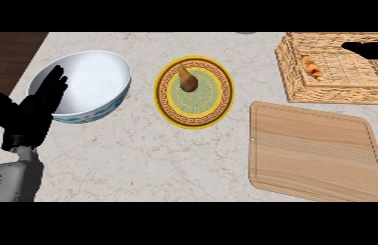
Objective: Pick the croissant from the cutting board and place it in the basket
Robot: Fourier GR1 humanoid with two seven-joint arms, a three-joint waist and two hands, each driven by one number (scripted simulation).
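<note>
Croissant (312, 66) lying inside basket (325, 96), close to the left wall, small and golden. Basket sitting at the far right of tabletop (148, 159), woven from tan straw, running out past the right edge of the view.

Right hand (362, 49) showing as a black shape over the far right part of the basket, hanging apart from the croissant. Being cut off by the edge, so not possible to tell whether open or shut.

Board (310, 149) lying just in front of the basket, near it but not touching, showing light wood and round corners, turning a little to one side.

Left hand (37, 109) resting at the left edge, fingers (53, 84) pointing up, straight, not curling round anything, holding nothing. Hiding a bit of the left rim of bowl (96, 111) in this view. Grey forearm (18, 179) coming up from the lower left corner.

Bowl sitting at the far left, white inside, wearing blue marks outside. Plate (159, 91) sitting between bowl and basket, near the bowl but not touching, showing a yellow rim with a dark pattern and a green middle. Brown food (188, 80) lying on the far half of the plate, thin end pointing away.

Tabletop looking pale, showing thin marble lines.
</note>
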